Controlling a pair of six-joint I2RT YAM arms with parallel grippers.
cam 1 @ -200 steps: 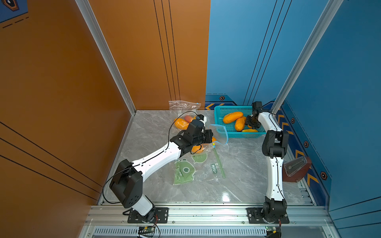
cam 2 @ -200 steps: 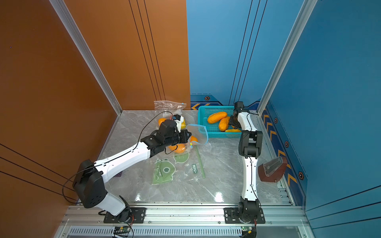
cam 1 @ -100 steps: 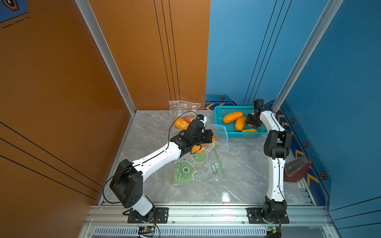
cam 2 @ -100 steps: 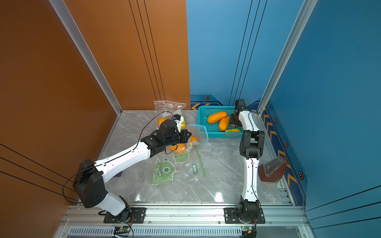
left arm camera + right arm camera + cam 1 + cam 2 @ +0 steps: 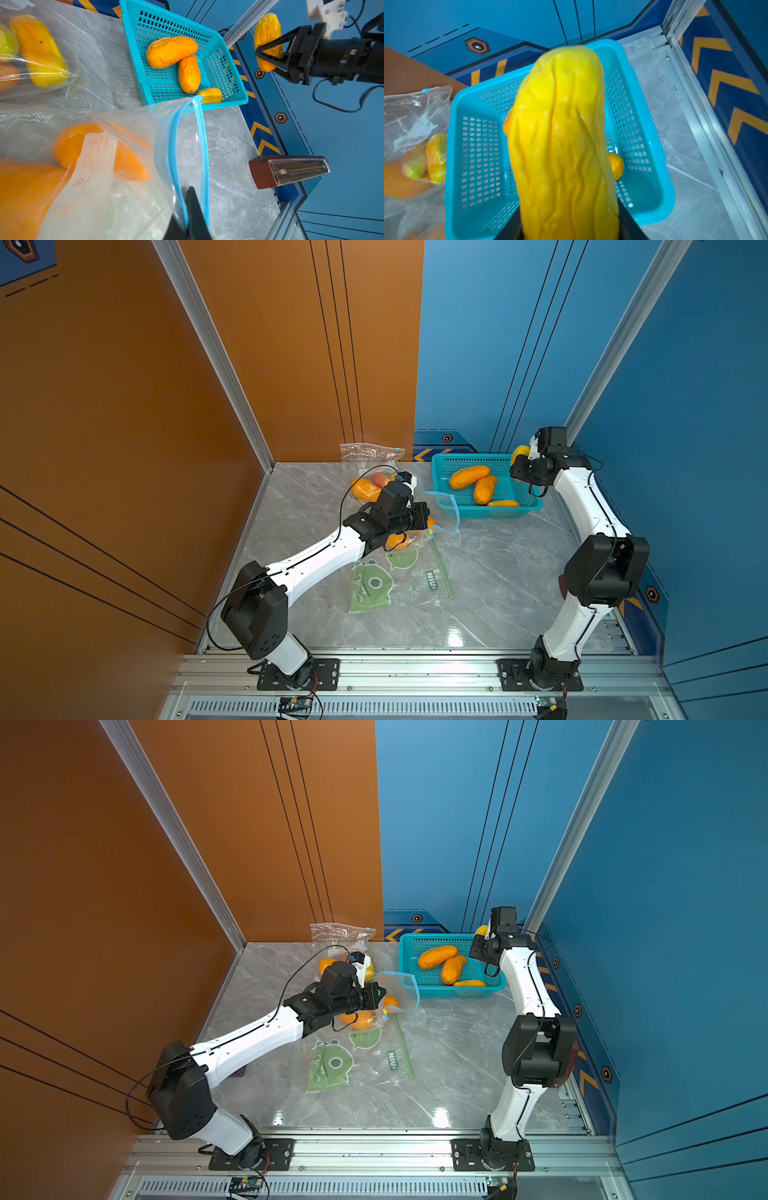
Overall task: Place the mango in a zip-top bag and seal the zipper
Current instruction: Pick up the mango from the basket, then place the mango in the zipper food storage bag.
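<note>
My right gripper [image 5: 522, 465] is shut on a wrinkled yellow mango [image 5: 562, 135], held in the air over the far right corner of the teal basket [image 5: 494, 512]. The same mango [image 5: 267, 31] shows between the right gripper's fingers [image 5: 270, 44] in the left wrist view. My left gripper [image 5: 187, 207] is shut on the blue zipper rim [image 5: 172, 145] of the clear zip-top bag [image 5: 442, 510], holding its mouth up and open toward the basket. Orange mangoes [image 5: 124, 162] lie inside this bag. Three more mangoes [image 5: 469, 477] rest in the basket.
Another clear bag [image 5: 370, 472] with fruit lies by the back wall. A flat bag with green print [image 5: 374, 585] is spread on the marble table in front of the left arm. A brown metronome [image 5: 288, 170] stands by the right wall.
The right gripper has tightened on the yellow mango and lifted it up and back from the basket. The left arm and the bag it holds have stayed put.
</note>
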